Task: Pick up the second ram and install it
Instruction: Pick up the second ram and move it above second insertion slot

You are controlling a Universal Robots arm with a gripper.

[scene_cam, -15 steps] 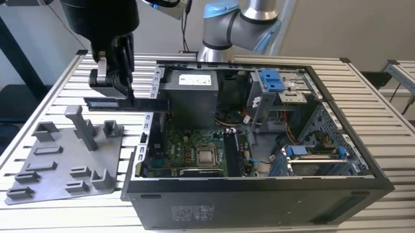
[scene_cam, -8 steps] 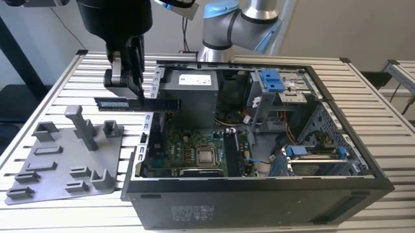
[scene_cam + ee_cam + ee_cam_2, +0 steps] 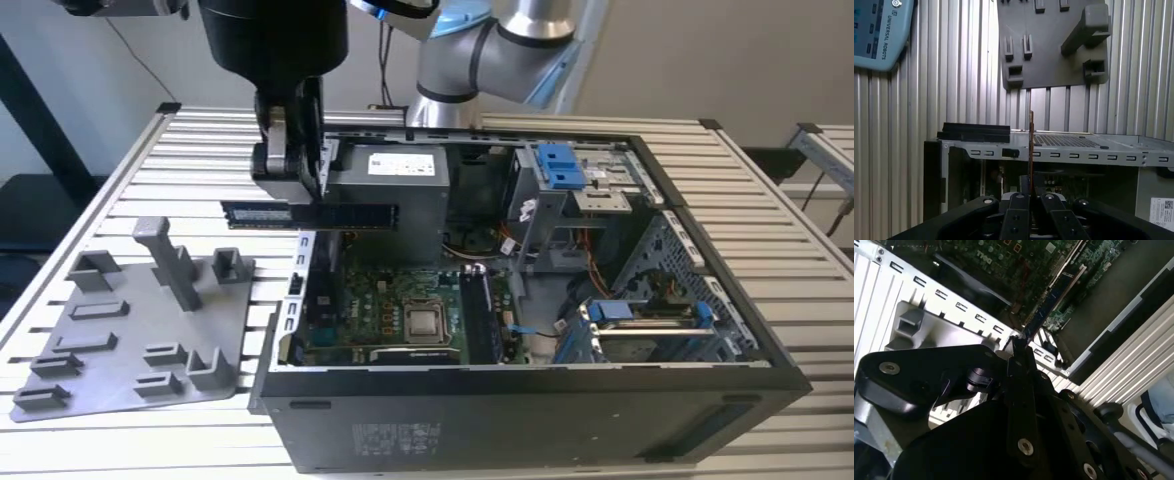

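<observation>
Arm (image 3: 497,48): rises from behind the computer case (image 3: 534,425). Its black wrist hangs vertically above the case wall that faces the grey holder plate (image 3: 120,345).

Computer case: lies on its side on the slatted counter (image 3: 781,265), open side up. Inside, a green motherboard (image 3: 380,295) covers the floor, with a square processor socket (image 3: 427,322) near its middle. A dark stick (image 3: 481,315) stands on edge in a slot just beside the socket. A grey power supply box (image 3: 394,180) sits at the far end, and blue-latched drive bays (image 3: 567,170) are next to it.

Holder plate: flat on the counter just outside the case, upright posts on it; its slots look unoccupied.

Tool (image 3: 296,195): points straight down, fingers pressed onto the second ram (image 3: 350,214), pinching it across its flat faces. In the first wrist view the tool (image 3: 1031,196) holds the stick edge-on.

Second ram: in the air, long edge level, clear of the case. It hangs above the plate-side wall; its shorter end reaches out beyond the case and its longer end lies over the interior.
</observation>
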